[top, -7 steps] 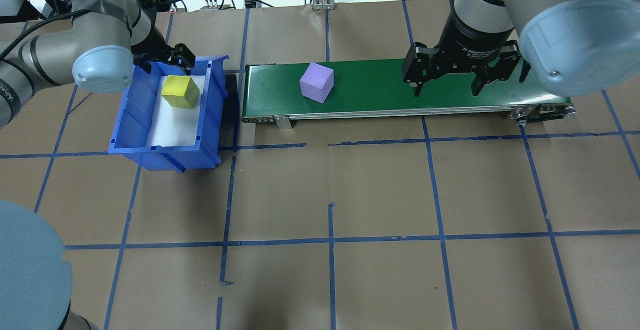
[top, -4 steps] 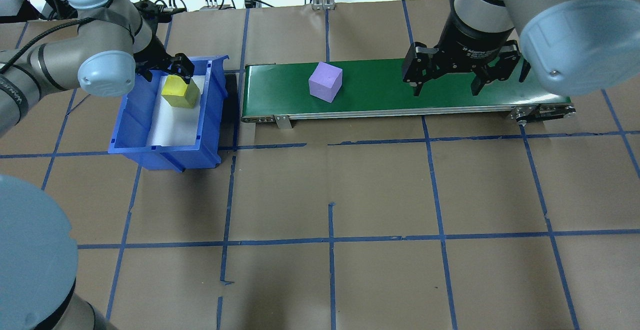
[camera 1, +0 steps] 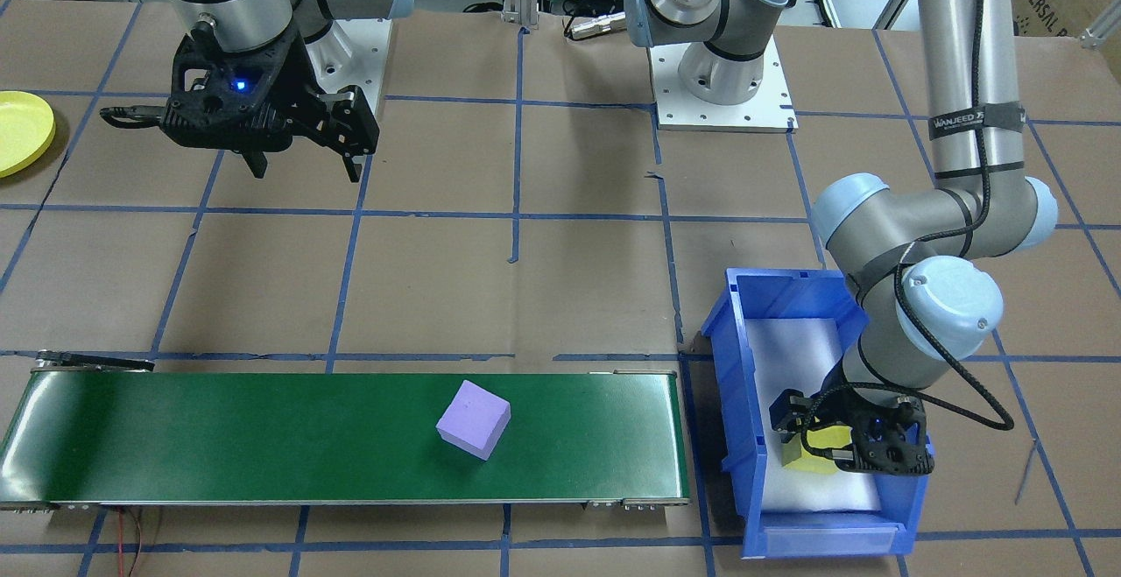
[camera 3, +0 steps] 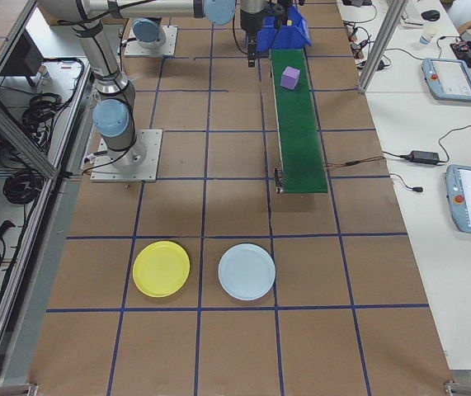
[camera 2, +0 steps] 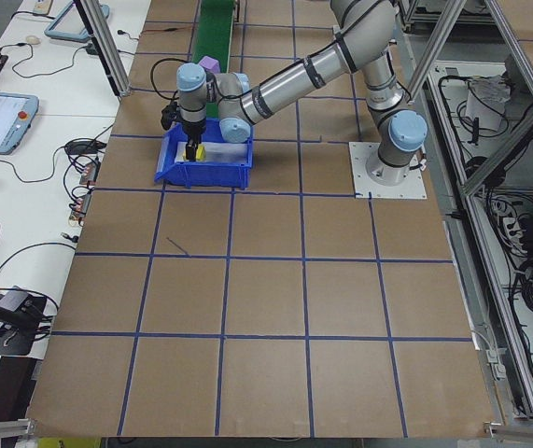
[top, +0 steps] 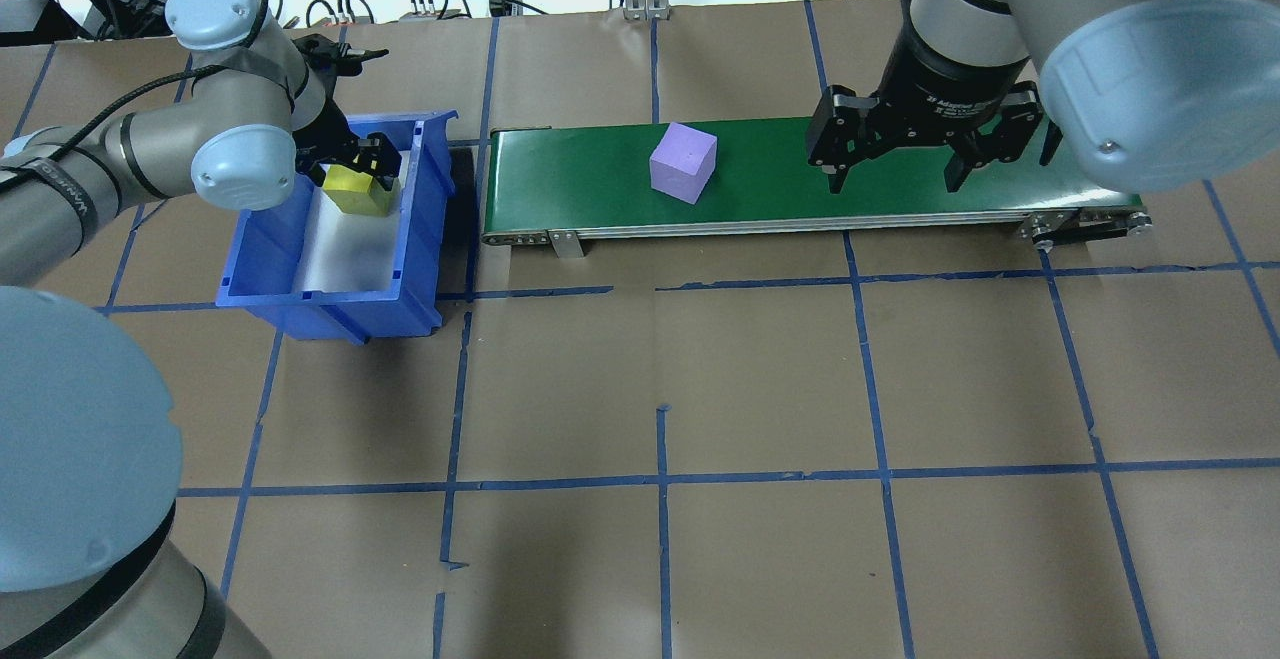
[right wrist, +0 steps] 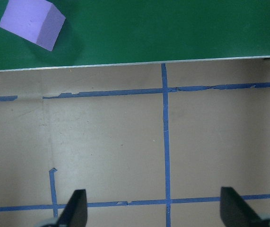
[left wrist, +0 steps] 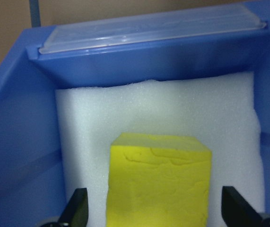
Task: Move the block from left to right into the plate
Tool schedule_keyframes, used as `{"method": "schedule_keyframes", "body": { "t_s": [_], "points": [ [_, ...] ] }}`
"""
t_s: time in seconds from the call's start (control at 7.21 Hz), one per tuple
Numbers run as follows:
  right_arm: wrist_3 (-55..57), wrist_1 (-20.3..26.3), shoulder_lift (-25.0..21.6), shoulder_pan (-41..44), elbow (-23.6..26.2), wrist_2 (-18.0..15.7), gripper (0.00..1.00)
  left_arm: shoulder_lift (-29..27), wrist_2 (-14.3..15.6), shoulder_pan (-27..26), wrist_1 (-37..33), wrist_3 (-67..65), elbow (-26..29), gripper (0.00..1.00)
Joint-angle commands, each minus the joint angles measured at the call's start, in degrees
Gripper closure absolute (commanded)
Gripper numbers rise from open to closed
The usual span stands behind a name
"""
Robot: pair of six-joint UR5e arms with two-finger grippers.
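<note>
the left gripper [top: 362, 161] is down inside the blue bin [top: 262, 269], its fingers [left wrist: 78, 208] spread wide on either side of the yellow block [left wrist: 157, 182], which sits on the white foam liner [left wrist: 163, 109]; the fingers are not touching it. the right gripper [top: 893, 171] hangs over the bare table beside the green conveyor [top: 780, 194], jaws apart and holding nothing. the purple block [top: 683, 162] rests on the belt, well apart from that gripper. the yellow plate [camera 3: 162, 268] lies on the table beyond the conveyor's end, just beside a pale blue plate [camera 3: 247, 271].
</note>
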Motion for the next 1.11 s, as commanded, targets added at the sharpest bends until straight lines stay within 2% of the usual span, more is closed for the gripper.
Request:
{"method": "schedule_keyframes", "body": {
  "t_s": [0.0, 0.28, 0.42, 0.55, 0.97],
  "points": [
    [0.03, 0.07, -0.03, 0.14, 0.19, -0.09, 0.00, -0.70, -0.21, 0.00, 2.79, 0.46, -0.48, 0.71],
    [-0.05, -0.01, -0.03, 0.14, 0.29, -0.09, 0.00, 6.02, -0.12, -0.26, -0.35, 0.73, 0.31, 0.72],
    [0.03, -0.01, -0.03, 0.06, 0.28, -0.18, 0.00, 11.64, -2.91, -1.13, -3.85, 0.38, 0.40, 0.72],
    [-0.05, -0.01, -0.03, 0.14, 0.28, -0.09, 0.00, 15.69, -7.55, -3.14, -4.58, -0.24, 0.49, 0.72],
    [-0.05, -0.01, -0.03, 0.14, 0.28, 0.17, 0.00, 15.66, -7.94, -14.03, -3.89, -6.44, -0.73, 0.72]
  ]
}}
